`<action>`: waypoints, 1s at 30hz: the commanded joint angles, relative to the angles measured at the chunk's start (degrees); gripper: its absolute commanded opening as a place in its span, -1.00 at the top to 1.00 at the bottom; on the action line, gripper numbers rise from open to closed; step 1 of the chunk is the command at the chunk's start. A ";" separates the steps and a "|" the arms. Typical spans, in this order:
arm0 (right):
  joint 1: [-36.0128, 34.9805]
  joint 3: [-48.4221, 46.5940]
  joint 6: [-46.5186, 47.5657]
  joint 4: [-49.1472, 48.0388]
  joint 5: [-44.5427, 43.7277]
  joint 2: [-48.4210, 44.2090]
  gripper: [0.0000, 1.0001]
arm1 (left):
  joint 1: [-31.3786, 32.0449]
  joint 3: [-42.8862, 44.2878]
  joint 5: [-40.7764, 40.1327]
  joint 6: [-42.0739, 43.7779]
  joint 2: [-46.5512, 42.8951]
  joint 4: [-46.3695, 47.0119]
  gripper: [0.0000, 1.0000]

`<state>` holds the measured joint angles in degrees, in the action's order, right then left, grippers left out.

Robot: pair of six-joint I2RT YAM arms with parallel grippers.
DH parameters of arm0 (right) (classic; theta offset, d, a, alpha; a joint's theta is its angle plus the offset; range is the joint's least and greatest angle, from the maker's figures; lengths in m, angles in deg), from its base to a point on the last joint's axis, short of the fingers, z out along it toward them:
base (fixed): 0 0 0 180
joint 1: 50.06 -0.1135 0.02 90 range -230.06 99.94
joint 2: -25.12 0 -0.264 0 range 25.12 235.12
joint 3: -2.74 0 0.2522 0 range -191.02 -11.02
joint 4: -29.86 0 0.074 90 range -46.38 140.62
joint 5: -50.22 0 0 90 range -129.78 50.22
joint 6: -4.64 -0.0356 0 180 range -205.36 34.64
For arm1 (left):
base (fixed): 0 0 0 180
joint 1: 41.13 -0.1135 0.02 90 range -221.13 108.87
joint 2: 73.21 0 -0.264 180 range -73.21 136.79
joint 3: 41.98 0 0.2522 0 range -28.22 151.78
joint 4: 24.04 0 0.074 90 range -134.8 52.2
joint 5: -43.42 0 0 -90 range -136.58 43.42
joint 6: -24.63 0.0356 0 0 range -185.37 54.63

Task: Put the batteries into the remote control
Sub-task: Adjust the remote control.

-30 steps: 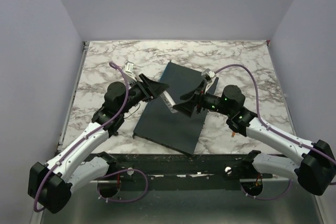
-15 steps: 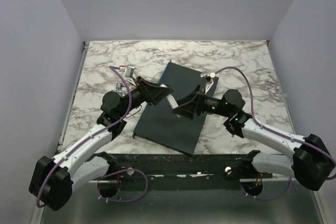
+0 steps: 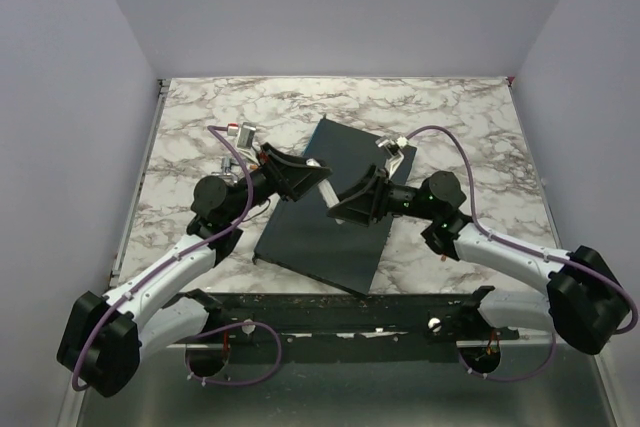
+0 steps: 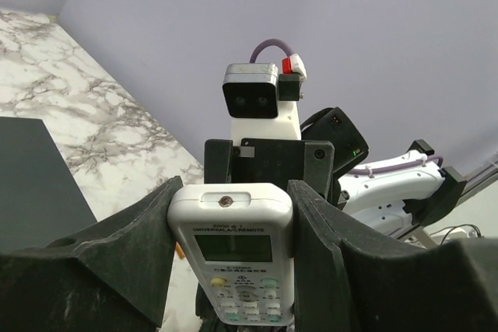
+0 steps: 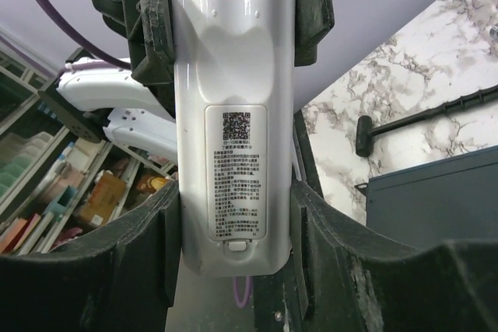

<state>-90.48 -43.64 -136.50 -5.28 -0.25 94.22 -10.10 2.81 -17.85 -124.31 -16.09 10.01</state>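
Now your left gripper [image 4: 233, 196], right gripper [image 5: 233, 201] both clamp remote control [image 3: 322, 190] mid-frame over dark slab [image 3: 320, 242] edge; marble table [image 3: 200, 107] around.

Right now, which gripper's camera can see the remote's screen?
The left gripper: its view shows the remote with screen and buttons; the right gripper sees only the back label.
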 commanded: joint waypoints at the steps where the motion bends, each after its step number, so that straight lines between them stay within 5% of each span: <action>1: 0.16 -0.22 0.66 0.89 1.60 0.35 0.76 | 0.35 0.89 0.14 0.40 -1.88 -1.86 0.17; 7: 0.15 -3.80 12.50 20.51 -9.32 -6.67 0.98 | 0.35 4.49 -4.04 2.32 -6.27 -17.21 -0.96; 13: 0.03 -5.74 22.60 33.36 -20.09 -11.42 0.99 | 0.52 10.16 -7.65 1.13 -6.96 -33.97 -0.97; 22: -10.70 -8.54 34.13 43.17 -46.01 -14.11 0.99 | 1.55 13.29 -10.60 -1.36 -5.19 -41.96 -0.97; 30: -20.12 -9.46 36.38 41.14 -56.05 -11.66 0.99 | 2.87 15.30 -10.92 -0.47 -2.04 -44.61 -0.87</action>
<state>-107.66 -51.24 -102.99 36.64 -47.81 81.70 -8.20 16.33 -27.14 -125.14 -19.11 -31.93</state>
